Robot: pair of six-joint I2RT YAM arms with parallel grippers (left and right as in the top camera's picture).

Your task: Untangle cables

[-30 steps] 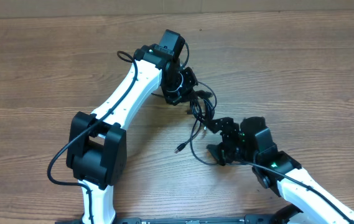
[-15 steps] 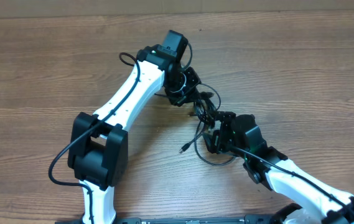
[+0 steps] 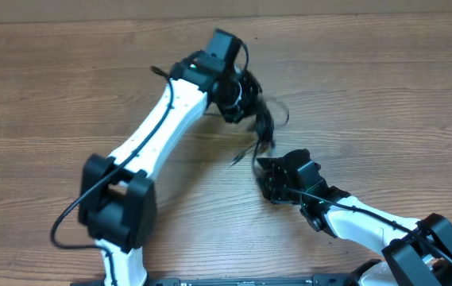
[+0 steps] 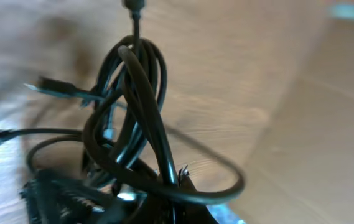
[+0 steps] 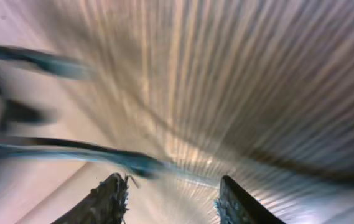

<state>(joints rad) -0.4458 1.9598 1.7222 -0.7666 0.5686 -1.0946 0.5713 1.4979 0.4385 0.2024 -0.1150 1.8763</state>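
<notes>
Locate the left gripper (image 3: 243, 97) in the upper centre of the overhead view, at the end of the white arm (image 3: 158, 127) reaching up from the lower left. Read it as clenched on the cables (image 3: 264, 125), with the black bundle trailing from it down and to the right toward the frame centre. Note one loose plug (image 3: 233, 161) over the wooden tabletop (image 3: 384, 95) just left of centre, below the bundle. Confirm in the left wrist view: cables (image 4: 133, 118) knotted into an upright tangle of loops in the left half of the frame, rooted at the bottom edge, with a wide loop (image 4: 226, 180) swinging out to the right. Locate the right gripper (image 3: 265, 178) just below centre in the overhead view, near the lower end of the bundle; treat contact as undecidable from above. Check the right wrist view, heavily blurred: fingertips (image 5: 111, 198) spread apart at the bottom edge, bare tabletop showing between, so read the right gripper as released. Note a blurred strand (image 5: 102, 154) crossing from the left edge toward the gap just above the fingertips; treat touching or apart as undecidable.
</notes>
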